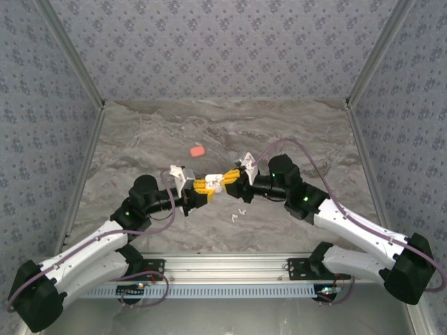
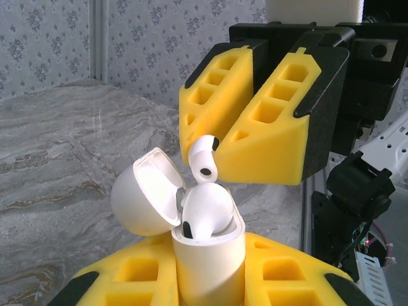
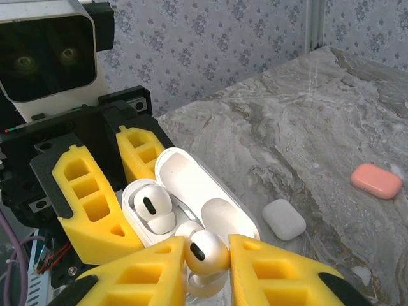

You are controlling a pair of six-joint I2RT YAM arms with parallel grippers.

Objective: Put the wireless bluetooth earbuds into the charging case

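We see our left gripper [image 1: 202,186] clenched on the open white charging case [image 2: 207,264], held above the table's [image 1: 140,139] middle with one earbud [image 2: 205,215] seated inside, while our right gripper [image 1: 228,180] pinches a second earbud [image 2: 204,160] just over it.

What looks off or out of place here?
Nothing damaged or spilled. The left gripper holds the open white case tilted, one earbud seated in it; the right gripper pinches a second earbud just above it. Only oddity: two small white bits, probably earbuds, lying loose on the table.
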